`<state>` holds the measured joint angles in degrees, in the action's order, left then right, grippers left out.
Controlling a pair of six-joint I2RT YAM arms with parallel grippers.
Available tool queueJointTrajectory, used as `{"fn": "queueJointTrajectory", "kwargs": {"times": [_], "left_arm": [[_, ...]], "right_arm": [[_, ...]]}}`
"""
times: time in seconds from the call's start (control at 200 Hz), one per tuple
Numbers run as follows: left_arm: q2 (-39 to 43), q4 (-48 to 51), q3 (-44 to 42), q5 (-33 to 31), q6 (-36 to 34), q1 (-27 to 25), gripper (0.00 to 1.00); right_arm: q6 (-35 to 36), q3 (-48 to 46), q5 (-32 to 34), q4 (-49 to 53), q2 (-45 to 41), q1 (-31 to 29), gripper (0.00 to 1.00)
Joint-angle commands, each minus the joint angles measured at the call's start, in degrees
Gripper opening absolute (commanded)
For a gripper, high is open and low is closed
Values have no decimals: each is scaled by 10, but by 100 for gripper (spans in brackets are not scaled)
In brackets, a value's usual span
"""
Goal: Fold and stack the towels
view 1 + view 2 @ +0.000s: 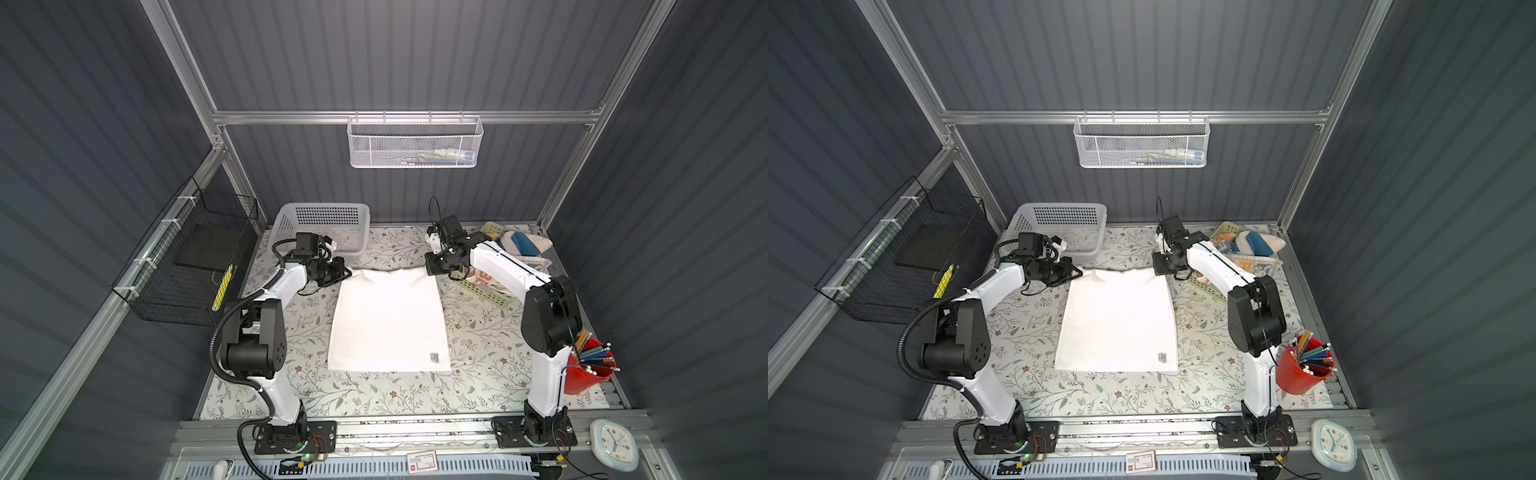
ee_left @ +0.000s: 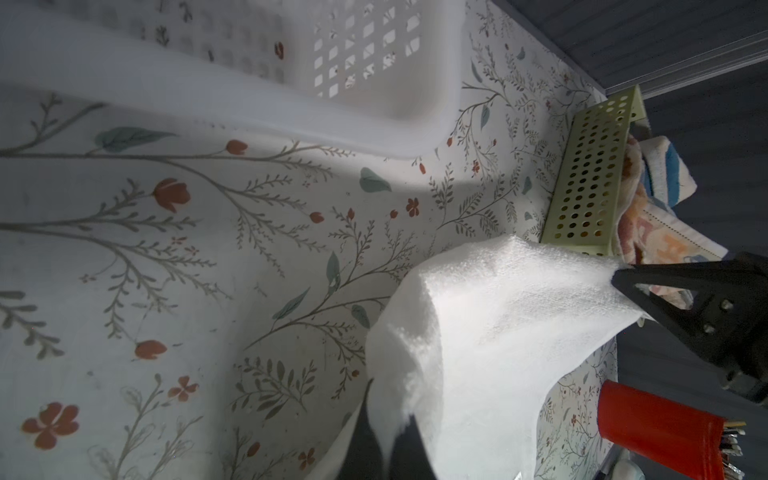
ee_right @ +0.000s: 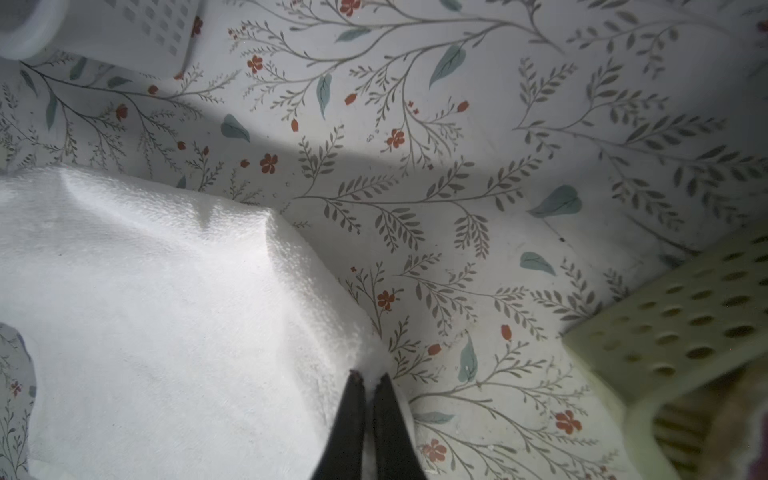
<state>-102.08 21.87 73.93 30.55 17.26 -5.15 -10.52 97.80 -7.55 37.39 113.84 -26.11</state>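
Towel (image 1: 388,320), plain white: spread flat at centre of tabletop (image 1: 478,386), far corners raised | left tool (image 2: 388,432): clenched on its far-left corner | right tool (image 3: 370,380): clenched on its far-right corner | coloured towels (image 1: 521,245): heaped in green basket (image 1: 492,297), far right | white basket (image 1: 320,224): far left

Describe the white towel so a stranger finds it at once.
In the middle of the flowered table cover lies the white towel, spread flat. The left gripper and right gripper pinch its far corners. Unlike the towels in the green basket, it is plain.
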Motion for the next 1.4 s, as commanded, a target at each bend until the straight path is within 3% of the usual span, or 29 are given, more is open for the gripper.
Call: {"fn": "queueJointTrajectory", "kwargs": {"times": [0.0,0.285,0.43,0.535,0.63,0.755,0.83,0.991,1.206,1.396], "left_arm": [[-3,15,14,26,-26,7,0],[77,-80,-118,60,-11,10,0],[153,-113,-222,37,3,10,1],[219,-106,-295,-13,13,10,15],[278,-80,-345,-62,28,11,43],[336,-19,-370,-142,53,13,60],[353,17,-367,-172,69,14,66],[338,55,-341,-129,81,14,67],[261,79,-306,-74,97,14,67],[206,47,-309,-42,103,14,60]], "right_arm": [[31,-2,20,3,-21,4,1],[18,-186,-6,-98,-140,2,2],[-6,-291,-16,-133,-212,-11,7],[-38,-379,-18,-160,-267,-35,18],[-72,-449,-17,-173,-314,-58,39],[-114,-495,-28,-157,-358,-63,50],[-143,-502,-26,-133,-372,-63,54],[-178,-490,-35,-103,-349,-62,59],[-182,-463,17,-79,-296,-60,61],[-162,-441,0,-95,-261,-50,62]]}}
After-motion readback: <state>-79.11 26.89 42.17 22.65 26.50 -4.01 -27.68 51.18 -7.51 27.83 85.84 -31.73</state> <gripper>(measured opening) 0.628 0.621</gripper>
